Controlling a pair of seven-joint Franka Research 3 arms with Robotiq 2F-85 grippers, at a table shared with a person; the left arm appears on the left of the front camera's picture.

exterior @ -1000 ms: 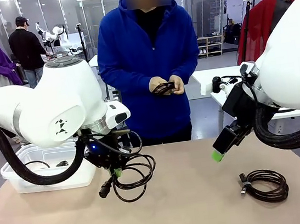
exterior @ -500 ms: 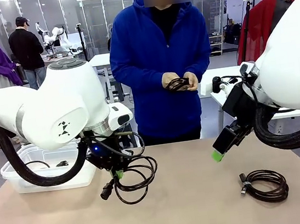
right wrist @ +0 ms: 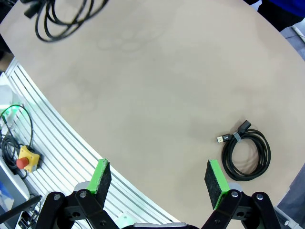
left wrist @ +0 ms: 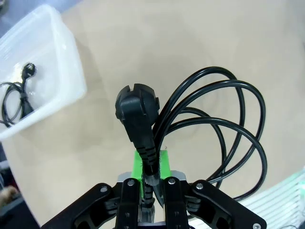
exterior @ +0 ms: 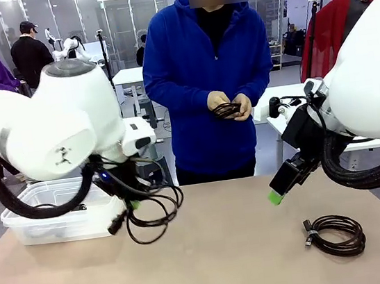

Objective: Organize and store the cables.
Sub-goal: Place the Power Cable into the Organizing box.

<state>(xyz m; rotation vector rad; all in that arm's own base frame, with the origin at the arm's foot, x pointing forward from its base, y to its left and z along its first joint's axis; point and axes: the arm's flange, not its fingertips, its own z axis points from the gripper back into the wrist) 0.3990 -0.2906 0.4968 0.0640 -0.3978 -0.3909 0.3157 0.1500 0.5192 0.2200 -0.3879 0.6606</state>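
Loose coil: a tied coil (exterior: 335, 235) lay on the table (exterior: 228, 270) at about 4 o'clock, with nothing touching it.
Right claw: the right gripper (right wrist: 159, 179) hung over the table, at 10 o'clock from that coil, with its jaws wide apart and empty.
Left claw: the left gripper (left wrist: 150, 176) was clamped on a cord (exterior: 154, 213) just under its plug (left wrist: 138, 107), in the air at 9 o'clock, and the loops hung free.
Box: a clear box (exterior: 26, 230) stood beyond at 10 o'clock, with one cable (left wrist: 12, 105) inside.
Person: at 12 o'clock, hands (exterior: 243, 105) held a small coil (exterior: 225, 110).
Handling: the cords looked light and floppy. The loops could catch on the box rim. The stiff plug neck, or the coil's band, seemed the best hold.
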